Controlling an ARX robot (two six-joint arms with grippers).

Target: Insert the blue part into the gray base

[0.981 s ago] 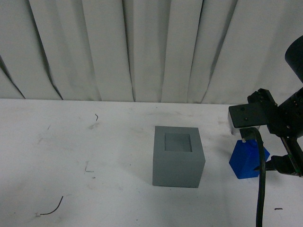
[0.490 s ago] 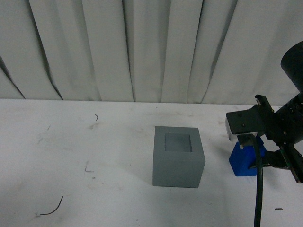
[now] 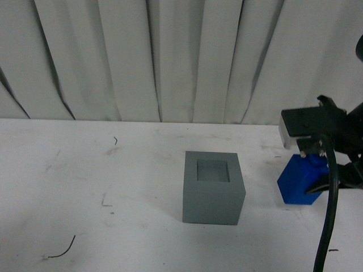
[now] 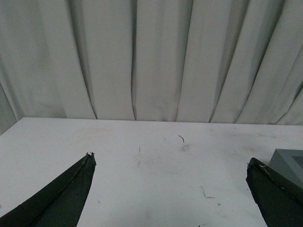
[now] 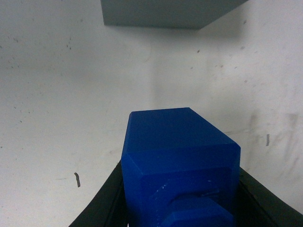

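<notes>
Front view: gray base point(image 3: 213, 187) sits mid-desk point(image 3: 85, 170), upright, square recess in the top face open and facing up. Blue part point(image 3: 299, 181) is well right of it, apart from it, tilted, under the right gripper point(image 3: 315, 170); can't tell whether it touches the desk. Black cable point(image 3: 329, 215) hangs down in front of the arm. Pleated white curtain point(image 3: 170, 56) runs along the far edge. Left arm isn't in this view. Left wrist view: left gripper point(image 4: 170, 163) jaws spread wide with nothing between them, above bare desk; one corner of the gray base shows at the frame edge point(image 4: 291, 163). Right wrist view: right gripper jaws pinching the blue part point(image 5: 177, 146) on both side faces, dark fingers point(image 5: 106, 198) flanking it, its knob point(image 5: 199, 213) on the camera-side end. Gray base point(image 5: 165, 12) lies beyond, with a clear gap of desk between them.
</notes>
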